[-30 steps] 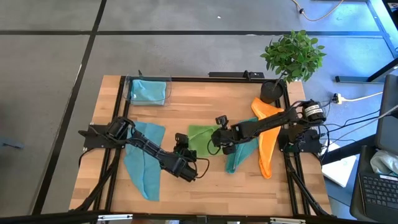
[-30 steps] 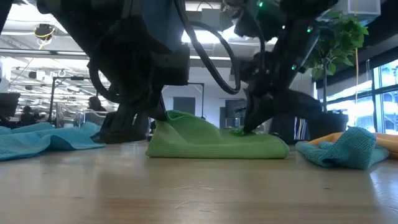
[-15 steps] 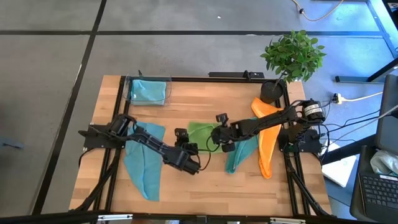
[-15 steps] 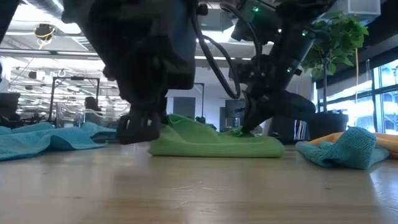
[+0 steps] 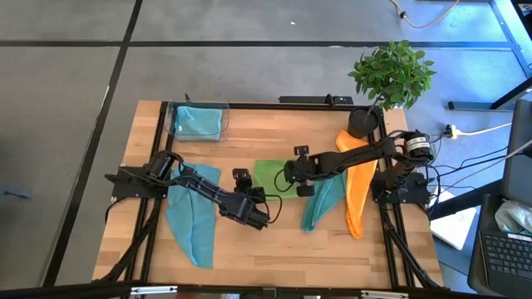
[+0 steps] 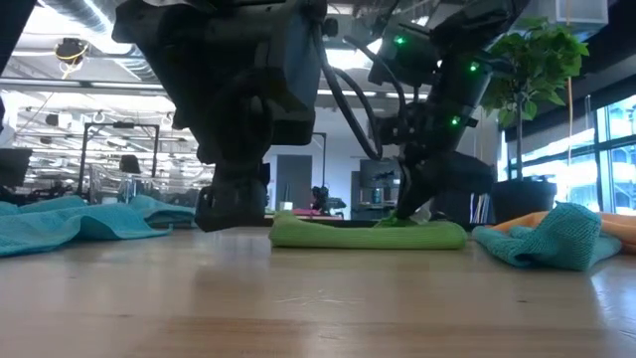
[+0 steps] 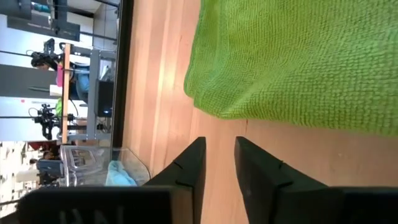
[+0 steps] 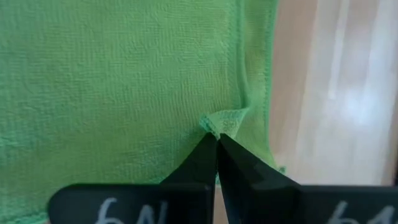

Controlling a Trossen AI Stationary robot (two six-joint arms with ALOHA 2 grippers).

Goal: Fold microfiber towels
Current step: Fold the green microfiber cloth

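Bench [image 5: 249, 249]: wooden top in a dark frame, seen from above with both arms reaching toward its middle

Lime green towel [image 5: 268, 176]: lay near the bench centre, folded flat into a low pad; in the low view [image 6: 368, 235] it showed as a thin green slab resting on the wood

Right end effector [image 5: 293, 176]: sat at the right edge of the lime green towel, fingers clenched; its wrist view showed the two dark tips pressed together on a small pinched pucker of the towel's hem [image 8: 219, 121], with bare wood just beyond that edge

Left end effector [image 5: 258, 218]: stood on the left side of the lime green towel, just apart from it; its fingers [image 7: 189, 165] were parted by a narrow gap with only bare wood between them, grasping nothing, and the towel's folded corner [image 7: 298, 62] lay just ahead of the tips

Teal towel [image 5: 322, 201]: crumpled, just right of the lime green towel, under the right arm

Orange towel [image 5: 357, 187]: long strip along the right side of the bench, beside the teal towel

Light blue towel [image 5: 189, 220]: spread loosely on the left side of the bench, under the left arm

Second light blue towel [image 5: 198, 122]: inside a clear container [image 5: 174, 110] at the far left corner

Potted plant [image 5: 391, 76]: at the far right corner of the bench
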